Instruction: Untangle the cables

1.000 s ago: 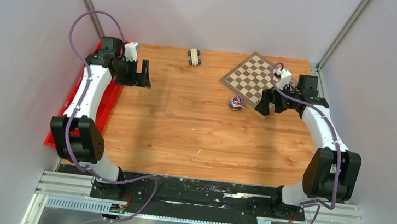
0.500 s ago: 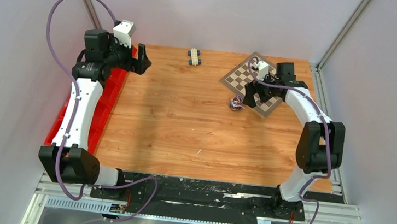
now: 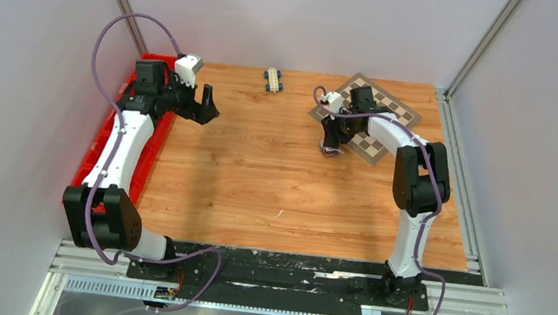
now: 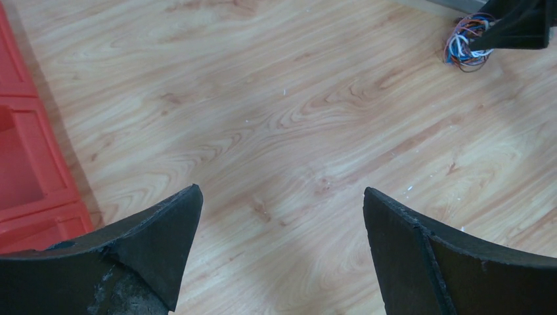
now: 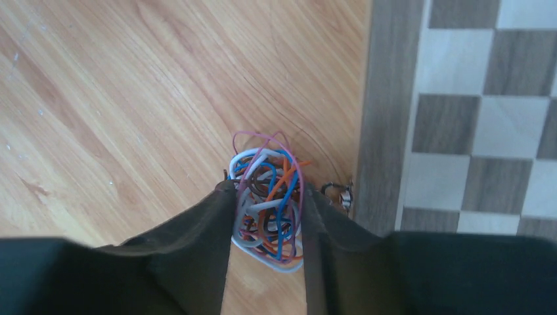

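The cables point(image 5: 269, 203) are a small knot of thin white, blue, orange, brown and purple wires lying on the wooden table beside the chessboard's left edge. My right gripper point(image 5: 266, 189) reaches down over the knot, its two black fingers pressed against either side of it. From above, the knot point(image 3: 331, 150) peeks out just under the right gripper point(image 3: 331, 142). In the left wrist view the cables point(image 4: 465, 47) lie far off at the top right. My left gripper point(image 4: 281, 193) hangs wide open over bare wood at the back left point(image 3: 208, 104), holding nothing.
A chessboard point(image 3: 377, 113) lies at the back right, its edge point(image 5: 387, 98) right beside the knot. A small metal clip point(image 5: 341, 193) lies against that edge. A small toy car point(image 3: 273, 79) sits at the back centre. A red bin point(image 3: 99, 148) runs along the left side.
My right arm swung left off the chessboard to the knot, and its jaws went from wide open to closed on it. The left arm lifted, then came back down near the back left.
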